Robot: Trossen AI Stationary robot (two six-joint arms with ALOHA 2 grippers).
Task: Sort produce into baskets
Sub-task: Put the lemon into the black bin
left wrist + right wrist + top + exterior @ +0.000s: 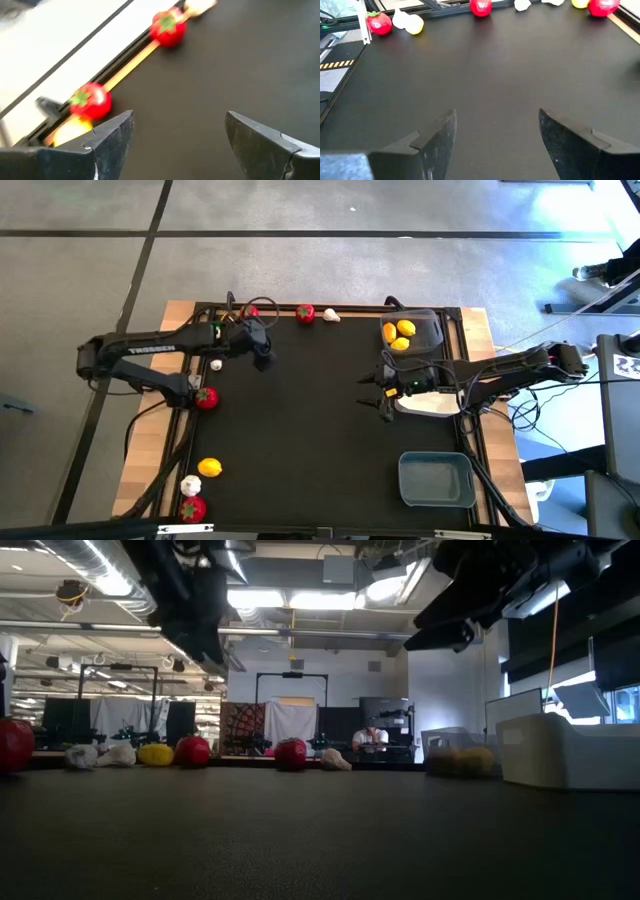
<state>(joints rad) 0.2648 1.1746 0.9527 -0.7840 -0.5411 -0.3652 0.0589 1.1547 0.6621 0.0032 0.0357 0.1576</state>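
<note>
Both grippers hold nothing: left gripper [262, 352] wide open near the far-edge tomato [305, 312], right gripper [377, 393] open beside the white basket [430, 404]. Your risk: tomato sits vs. the rail, so fingers may knock it away.

Right end effector [492, 145] over bare black surface [490, 75], dark fingers [437, 140] spread wide, nothing between. Far edge lined with produce: red fruit [378, 23] beside garlic [400, 19] and lemon [414, 25]; another red fruit [480, 6] mid-edge; more garlic [522, 5], a yellow piece [579, 3], big red fruit [603, 7].
</note>
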